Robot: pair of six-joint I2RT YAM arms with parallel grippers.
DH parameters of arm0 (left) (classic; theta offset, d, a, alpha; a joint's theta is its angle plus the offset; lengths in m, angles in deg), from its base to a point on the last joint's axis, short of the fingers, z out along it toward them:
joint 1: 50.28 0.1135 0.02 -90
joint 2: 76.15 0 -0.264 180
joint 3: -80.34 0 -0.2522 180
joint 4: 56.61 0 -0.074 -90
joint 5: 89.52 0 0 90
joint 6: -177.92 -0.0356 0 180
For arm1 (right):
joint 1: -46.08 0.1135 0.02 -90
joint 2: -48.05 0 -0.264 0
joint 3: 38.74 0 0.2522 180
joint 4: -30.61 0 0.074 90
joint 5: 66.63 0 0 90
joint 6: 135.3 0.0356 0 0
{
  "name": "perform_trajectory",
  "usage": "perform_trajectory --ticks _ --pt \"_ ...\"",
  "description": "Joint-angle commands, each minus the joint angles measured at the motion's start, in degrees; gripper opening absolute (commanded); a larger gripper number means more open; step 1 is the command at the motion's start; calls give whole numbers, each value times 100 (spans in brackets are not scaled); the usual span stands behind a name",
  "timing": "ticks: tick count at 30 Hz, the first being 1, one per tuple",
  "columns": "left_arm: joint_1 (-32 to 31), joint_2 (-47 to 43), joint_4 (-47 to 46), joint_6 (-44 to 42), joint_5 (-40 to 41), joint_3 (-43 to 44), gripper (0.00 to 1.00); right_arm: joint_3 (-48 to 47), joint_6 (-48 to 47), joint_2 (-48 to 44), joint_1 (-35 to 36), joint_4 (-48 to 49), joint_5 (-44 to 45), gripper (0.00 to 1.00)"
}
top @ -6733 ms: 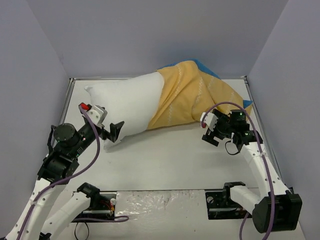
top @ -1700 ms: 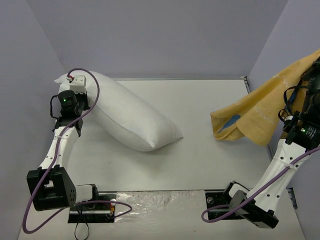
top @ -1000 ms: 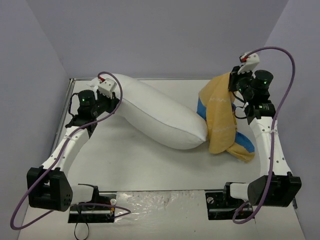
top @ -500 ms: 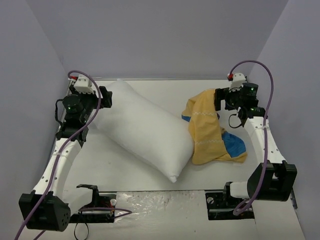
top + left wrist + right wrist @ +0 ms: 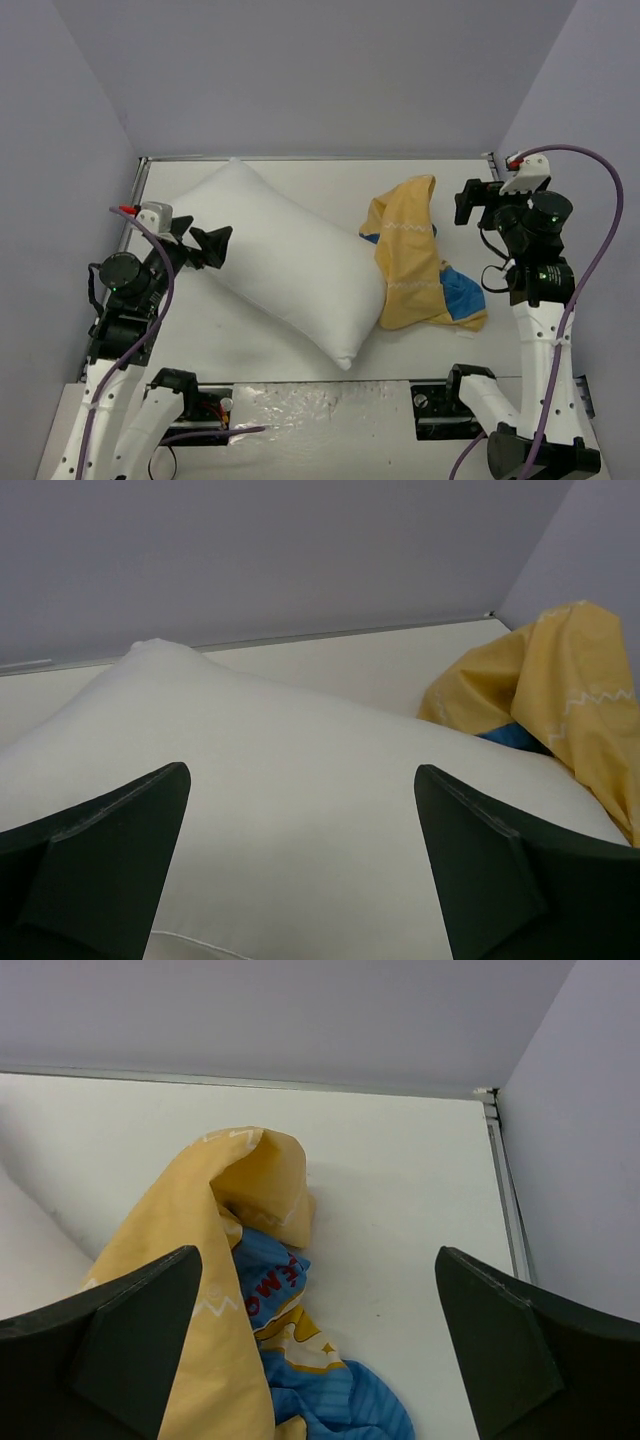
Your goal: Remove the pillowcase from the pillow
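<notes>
The pillow (image 5: 285,262) lies bare, the pillowcase (image 5: 408,250) heaped at its three o'clock; left jaws and right jaws stand apart, empty, so the job looks done, needing only a retreat.

Pillows: one, the white pillow (image 5: 285,260).
Pillowcases: one, the yellow-and-blue pillowcase (image 5: 410,262), crumpled against the pillow's right side.
Arms: two, the left arm (image 5: 118,310) left of the pillow, the right arm (image 5: 540,290) well to the pillow's right.
Grippers: two, the left gripper (image 5: 200,238) at the pillow's left edge, the right gripper (image 5: 478,198) right of the pillow, past the pillowcase.
Purple cables (image 5: 160,300): two, one along each arm.
Tables: one, the white table (image 5: 300,185) under the pillow.
</notes>
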Motion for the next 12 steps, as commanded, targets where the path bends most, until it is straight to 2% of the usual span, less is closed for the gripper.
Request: perform_trajectory --ticks 1,3,6,9,12 --pt "-84 -368 250 -112 -34 -137 94 296 685 132 19 -37 766 100" --pt "-111 -517 338 -121 -33 -242 94 428 809 106 10 -28 1064 100" --pt "-128 -597 347 -103 -165 -330 94 569 827 71 -7 -19 1031 100" --pt "-129 -606 409 -112 -139 -322 94 674 599 -17 -34 33 741 100" --pt "-137 -614 470 -120 -104 -304 94 824 317 -131 -34 279 819 100"
